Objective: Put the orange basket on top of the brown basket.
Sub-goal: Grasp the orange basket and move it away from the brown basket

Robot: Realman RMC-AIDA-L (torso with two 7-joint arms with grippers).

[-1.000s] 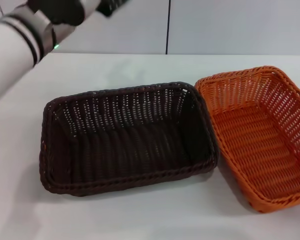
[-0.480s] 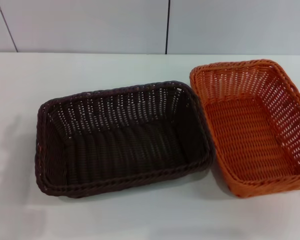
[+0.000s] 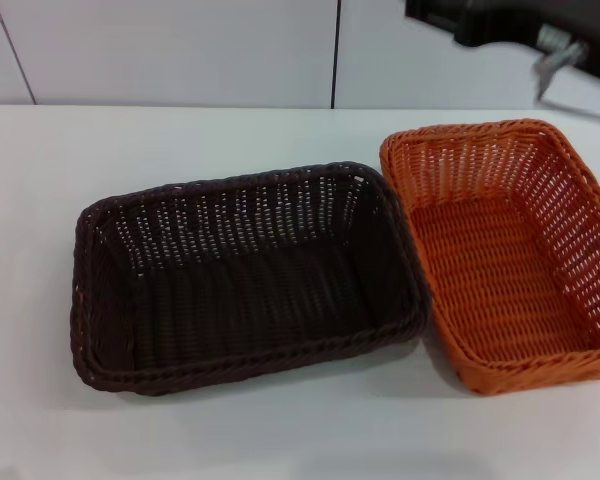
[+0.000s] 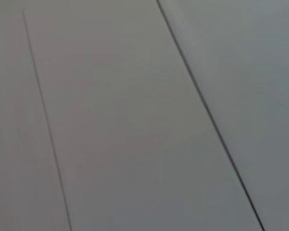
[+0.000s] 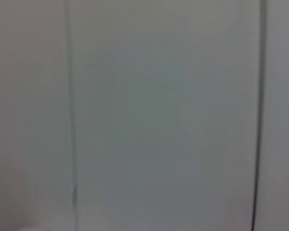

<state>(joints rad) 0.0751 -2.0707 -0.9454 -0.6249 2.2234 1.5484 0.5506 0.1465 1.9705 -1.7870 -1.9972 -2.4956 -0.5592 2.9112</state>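
The brown basket stands empty on the white table, in the middle left of the head view. The orange basket stands empty right beside it on the right, their rims touching or nearly so. My right arm shows as a dark blurred shape at the top right, above and behind the orange basket, with its gripper clear of the basket. My left gripper is out of view. Both wrist views show only pale wall panels.
A pale panelled wall with a dark vertical seam runs behind the table. The orange basket reaches the right edge of the head view. Bare table lies left of and in front of the baskets.
My left arm, at the upper left one second ago, has left the view. My right arm has come in at the top right. The baskets have not moved in the last half second.
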